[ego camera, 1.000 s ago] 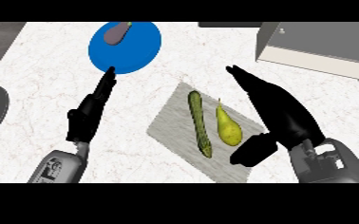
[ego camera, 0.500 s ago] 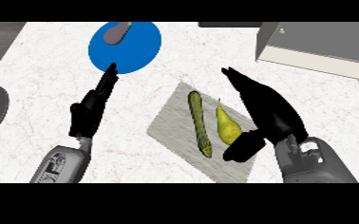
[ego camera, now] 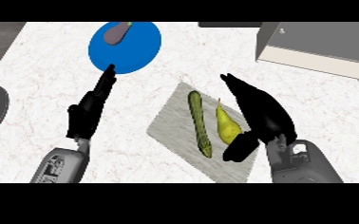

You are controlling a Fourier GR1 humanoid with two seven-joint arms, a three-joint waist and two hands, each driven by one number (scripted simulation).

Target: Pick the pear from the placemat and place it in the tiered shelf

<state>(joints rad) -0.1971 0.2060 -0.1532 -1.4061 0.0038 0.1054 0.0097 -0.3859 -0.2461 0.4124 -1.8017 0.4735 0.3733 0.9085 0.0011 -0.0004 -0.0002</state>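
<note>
A yellow-green pear (ego camera: pixel 226 125) lies on the grey placemat (ego camera: pixel 172 126), stem pointing away from me. A long green vegetable (ego camera: pixel 199 123) lies just left of it. My right hand (ego camera: pixel 261 109) is open right beside the pear, fingers stretched along its right side and the thumb (ego camera: pixel 239 148) just below it. The grey tiered shelf (ego camera: pixel 308 45) stands at the far right. My left hand (ego camera: pixel 91 107) rests open at the left, fingers straight and pointing at the blue plate.
A blue plate (ego camera: pixel 133 52) with a small purple-grey object (ego camera: pixel 116 33) on it sits at the far left centre. A dark strip (ego camera: pixel 228 24) runs along the far edge. White marble counter (ego camera: pixel 56 61) surrounds the placemat.
My right hand has slid left and closer to me, closing in on the pear's right side. The left hand has barely shifted.
</note>
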